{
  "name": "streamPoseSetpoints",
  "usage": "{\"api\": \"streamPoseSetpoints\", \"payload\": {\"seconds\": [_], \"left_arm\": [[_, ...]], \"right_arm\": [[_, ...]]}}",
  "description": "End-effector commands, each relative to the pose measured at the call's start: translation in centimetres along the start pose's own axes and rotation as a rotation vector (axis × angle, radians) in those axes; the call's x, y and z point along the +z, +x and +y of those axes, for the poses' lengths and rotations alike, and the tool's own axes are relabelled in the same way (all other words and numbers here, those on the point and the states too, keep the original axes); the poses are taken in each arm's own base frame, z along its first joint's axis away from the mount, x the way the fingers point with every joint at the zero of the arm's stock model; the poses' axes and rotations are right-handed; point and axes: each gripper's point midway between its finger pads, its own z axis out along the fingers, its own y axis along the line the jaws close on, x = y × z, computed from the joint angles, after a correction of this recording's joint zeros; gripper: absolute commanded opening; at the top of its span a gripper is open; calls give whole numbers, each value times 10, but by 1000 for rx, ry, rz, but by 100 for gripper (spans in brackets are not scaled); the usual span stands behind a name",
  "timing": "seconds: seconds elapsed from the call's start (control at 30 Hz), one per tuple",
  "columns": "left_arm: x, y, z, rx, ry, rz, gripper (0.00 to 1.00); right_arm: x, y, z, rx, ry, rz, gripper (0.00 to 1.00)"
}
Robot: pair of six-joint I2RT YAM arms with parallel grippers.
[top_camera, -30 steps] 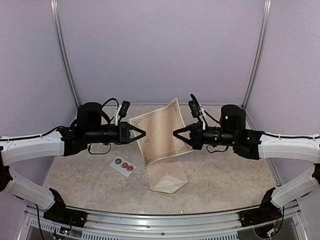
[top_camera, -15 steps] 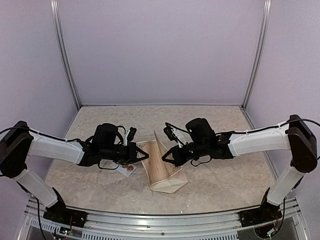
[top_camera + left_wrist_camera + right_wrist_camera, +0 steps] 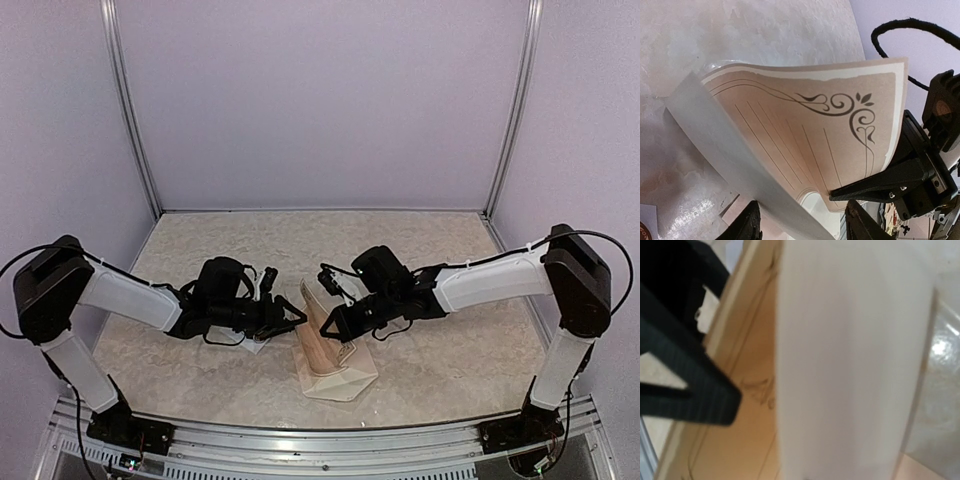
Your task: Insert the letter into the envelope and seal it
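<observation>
R gripper [image 3: 333,328] clamped on letter [image 3: 317,343] edge; sheet curled, standing over envelope [image 3: 340,378]. L gripper [image 3: 293,316] jaws apart, letter's white-backed edge between them

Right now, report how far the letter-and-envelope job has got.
Done: the letter is curled over and stands on edge above the envelope. In hand: the right pincer is shut on its edge, and the left pincer is open beside it. Left: the letter is not inside yet, and the envelope looks unsealed.
</observation>
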Motion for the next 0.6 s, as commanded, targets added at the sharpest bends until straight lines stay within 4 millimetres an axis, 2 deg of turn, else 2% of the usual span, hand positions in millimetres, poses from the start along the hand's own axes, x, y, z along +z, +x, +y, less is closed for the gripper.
{"api": "streamPoseSetpoints", "payload": {"seconds": [0.0, 0.23, 0.57], "left_arm": [[4, 3, -3, 1, 36, 7, 59], [8, 4, -1, -17, 32, 10, 79], [-1, -4, -3, -20, -1, -31, 89]], "right_arm": [[8, 3, 7, -5, 6, 36, 0], [18, 11, 6, -12, 28, 77, 2], [24, 12, 3, -19, 70, 91, 3]]}}
